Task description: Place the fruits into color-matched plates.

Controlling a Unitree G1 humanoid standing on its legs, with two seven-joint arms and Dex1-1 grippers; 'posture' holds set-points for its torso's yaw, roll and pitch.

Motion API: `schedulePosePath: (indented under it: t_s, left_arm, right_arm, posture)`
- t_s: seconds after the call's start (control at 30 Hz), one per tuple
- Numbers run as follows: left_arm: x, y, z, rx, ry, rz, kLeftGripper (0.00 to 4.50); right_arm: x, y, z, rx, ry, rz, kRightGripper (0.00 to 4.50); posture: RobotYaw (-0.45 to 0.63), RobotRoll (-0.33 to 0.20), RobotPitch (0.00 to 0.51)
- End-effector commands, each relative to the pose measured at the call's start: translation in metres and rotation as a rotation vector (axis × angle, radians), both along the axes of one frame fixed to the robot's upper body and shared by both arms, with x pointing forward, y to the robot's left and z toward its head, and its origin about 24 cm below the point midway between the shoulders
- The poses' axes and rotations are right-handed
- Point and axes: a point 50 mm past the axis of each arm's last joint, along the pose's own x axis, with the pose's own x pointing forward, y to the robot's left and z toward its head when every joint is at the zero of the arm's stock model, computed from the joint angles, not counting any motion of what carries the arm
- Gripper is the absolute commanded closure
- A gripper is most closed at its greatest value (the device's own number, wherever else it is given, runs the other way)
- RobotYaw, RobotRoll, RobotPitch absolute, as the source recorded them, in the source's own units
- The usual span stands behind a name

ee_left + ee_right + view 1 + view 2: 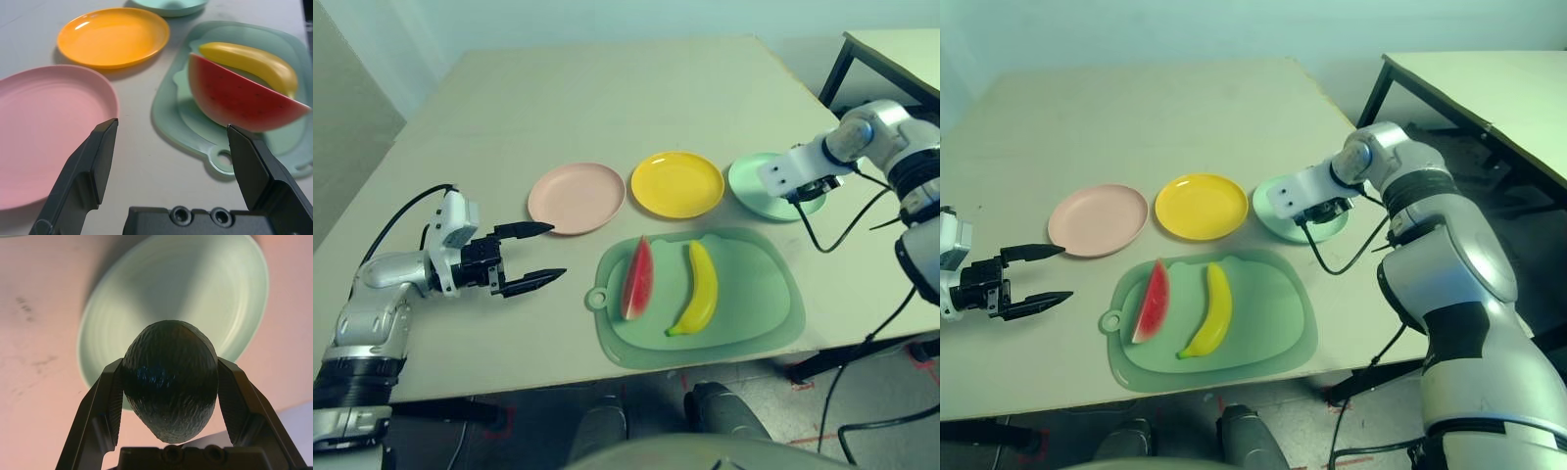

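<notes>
Holding the avocado clamped in my right end effector over the green plate for release; left end effector waits wide.

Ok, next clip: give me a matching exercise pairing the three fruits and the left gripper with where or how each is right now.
Things:
1. watermelon wedge
2. banana
3. avocado
4. left gripper

States:
A. open, over bare table beside the pink plate
B. held between the right gripper fingers above the mint green plate
C. on the cutting mat, nearer the mat's handle hole
D. on the cutting mat, right of the red fruit

Pairs: 1-C, 2-D, 3-B, 4-A
</notes>
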Motion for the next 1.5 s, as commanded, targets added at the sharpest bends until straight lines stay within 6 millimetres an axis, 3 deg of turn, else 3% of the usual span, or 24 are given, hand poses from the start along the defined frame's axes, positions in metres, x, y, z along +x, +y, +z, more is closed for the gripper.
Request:
schedulePosePath:
  t_s: [0.03,0.27,0.4,0.67,0.8,1.07,1.3,1.5]
  left_arm:
    - [-0.001,0.001,0.004,0.015,-0.004,0.019,0.0]
    - [-0.004,0.003,0.002,0.044,0.005,0.02,0.0]
    - [-0.006,0.002,0.002,0.042,0.005,0.011,0.0]
    - [-0.007,0.003,-0.002,0.056,-0.001,-0.016,0.0]
    - [-0.005,0.004,-0.004,0.052,-0.013,-0.036,0.0]
    - [-0.015,0.012,-0.017,0.014,0.006,-0.152,0.0]
    - [-0.012,0.006,-0.011,-0.009,-0.021,-0.217,0.0]
    - [-0.013,0.003,-0.007,-0.004,-0.01,-0.224,0.0]
  right_arm:
    - [0.001,-0.001,-0.011,0.013,-0.028,-0.014,1.49]
    - [0.003,0.0,-0.02,0.025,-0.058,-0.03,1.49]
    - [0.002,0.0,-0.023,0.043,-0.066,-0.029,0.09]
    - [0.0,-0.004,-0.017,0.033,-0.041,-0.011,0.04]
    - [-0.005,-0.002,-0.003,0.032,-0.003,0.067,0.04]
    - [-0.031,0.042,0.041,0.075,0.093,0.54,0.04]
    - [-0.086,0.094,0.032,0.093,0.198,0.912,0.04]
    - [-0.11,0.118,0.023,0.054,0.289,0.982,0.04]
  posture:
    - [-0.07,0.0,0.056]
    - [-0.07,0.0,0.057]
    - [-0.07,0.0,0.056]
    - [-0.08,0.0,0.052]
    - [-0.09,0.0,0.048]
    - [-0.12,0.0,0.037]
    - [-0.11,0.0,0.045]
    - [-0.09,0.0,0.052]
